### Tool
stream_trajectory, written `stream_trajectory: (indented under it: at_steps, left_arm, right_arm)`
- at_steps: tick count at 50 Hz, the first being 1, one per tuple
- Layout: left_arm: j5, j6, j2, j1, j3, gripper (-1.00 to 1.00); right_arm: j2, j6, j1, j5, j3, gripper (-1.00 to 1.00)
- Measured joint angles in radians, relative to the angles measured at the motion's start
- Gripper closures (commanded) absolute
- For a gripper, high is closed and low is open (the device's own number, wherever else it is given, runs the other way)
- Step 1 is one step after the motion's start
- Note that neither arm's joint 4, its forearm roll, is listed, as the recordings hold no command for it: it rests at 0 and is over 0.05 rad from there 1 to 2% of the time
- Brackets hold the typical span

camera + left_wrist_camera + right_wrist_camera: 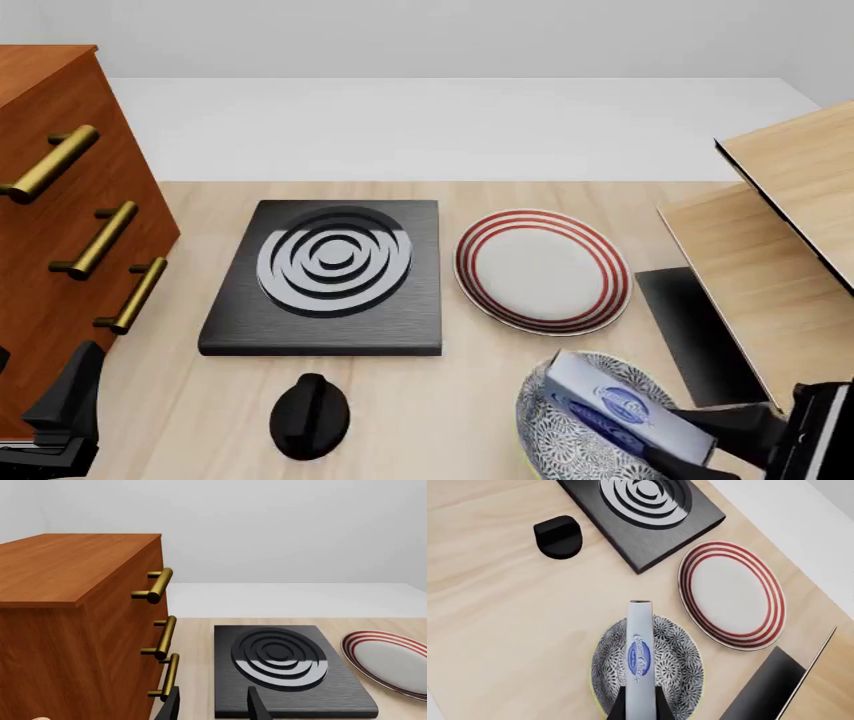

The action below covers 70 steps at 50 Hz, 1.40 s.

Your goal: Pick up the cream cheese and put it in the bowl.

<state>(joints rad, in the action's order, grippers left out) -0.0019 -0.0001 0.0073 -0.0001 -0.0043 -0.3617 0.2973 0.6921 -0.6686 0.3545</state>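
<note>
The cream cheese (611, 403) is a white and pale-blue carton with a dark blue round logo. My right gripper (683, 443) is shut on it near the table's front right. It holds the carton tilted over the bowl (567, 445), which has a grey-blue floral pattern. In the right wrist view the carton (639, 652) stands between the fingers (660, 709), right above the middle of the bowl (680, 667). I cannot tell if it touches the bowl. My left gripper (60, 420) is open and empty at the front left, by the cabinet; its fingers (257, 705) show in the left wrist view.
A wooden cabinet (54, 180) with brass handles stands at the left. A black stove plate (331, 275) sits mid-table with a black knob (310, 415) in front of it. A white plate with red rings (541, 270) lies behind the bowl. A wooden shelf unit (774, 250) stands at the right.
</note>
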Motion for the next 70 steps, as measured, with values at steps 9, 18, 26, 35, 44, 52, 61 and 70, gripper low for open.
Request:
stream_trajectory:
  at_steps: [9,18,26,35,44,52,61,70]
  left_arm:
    - [0.0,0.0,0.0,0.0,0.0,-1.0]
    - [0.0,0.0,0.0,0.0,0.0,-1.0]
    - [0.0,0.0,0.0,0.0,0.0,-1.0]
    - [0.0,0.0,0.0,0.0,0.0,-1.0]
    - [0.0,0.0,0.0,0.0,0.0,-1.0]
    - [0.0,0.0,0.0,0.0,0.0,-1.0]
    - [0.0,0.0,0.0,0.0,0.0,-1.0]
    - [0.0,0.0,0.0,0.0,0.0,-1.0]
  right_arm:
    - [0.003,0.02,-0.03,-0.041,-0.008,1.0]
    - [-0.012,0.033,-0.05,-0.045,-0.024,1.0]
    - [-0.029,0.033,-0.063,-0.026,-0.048,1.0]
    - [-0.043,0.029,-0.071,-0.003,-0.071,1.0]
    - [-0.055,0.024,-0.077,0.023,-0.094,1.0]
    - [-0.064,0.015,-0.084,0.049,-0.12,1.0]
    - [-0.067,0.007,-0.089,0.069,-0.13,1.0]
    - [-0.069,-0.002,-0.087,0.078,-0.134,-1.0]
